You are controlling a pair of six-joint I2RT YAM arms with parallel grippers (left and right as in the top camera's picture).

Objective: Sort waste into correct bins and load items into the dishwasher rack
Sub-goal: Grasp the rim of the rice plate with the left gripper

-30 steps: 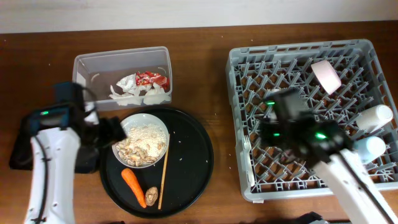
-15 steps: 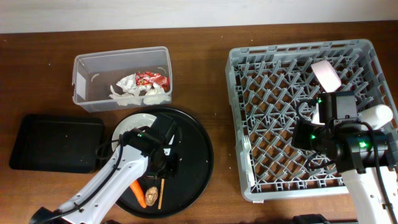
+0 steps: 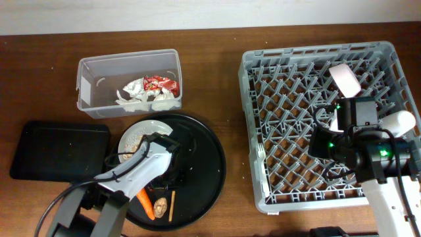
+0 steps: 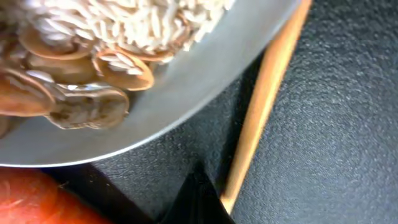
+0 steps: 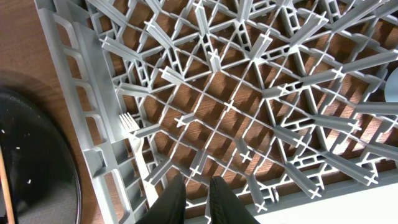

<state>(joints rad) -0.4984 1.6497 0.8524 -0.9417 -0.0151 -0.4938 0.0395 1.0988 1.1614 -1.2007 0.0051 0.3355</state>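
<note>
Hovering low over the round tray (image 3: 207,158), the left fingers (image 4: 198,198) are seen only as a dark wedge at the bottom edge of the wrist view, and they are closed. Just beside that wedge the stick (image 4: 264,106) is laid on the tray's black surface, close against the rim of the bowl (image 4: 186,81). The bowl is filled with rice (image 4: 124,18) and brown slices (image 4: 93,106). The carrot (image 4: 37,199) is glimpsed at the lower left corner of that view, next to the bowl. From overhead, the stick's lower end is seen past the arm, with a brown chunk (image 3: 160,208) between it and the carrot.

The right fingers (image 5: 171,202) are held over the rack (image 3: 283,99), drawn almost together with only a slim gap, and nothing is gripped. The fork (image 5: 129,123) is lodged inside the rack against its left wall. A pink bowl (image 3: 345,79) and a cup (image 3: 400,122) are stood toward the rack's right side.

Napkins (image 3: 148,99) and the wrapper (image 3: 160,83) are held in the tub (image 3: 92,72) — behind the round tray. The black tray (image 3: 59,151) is set on the bench (image 3: 223,79), just left of the round one.
</note>
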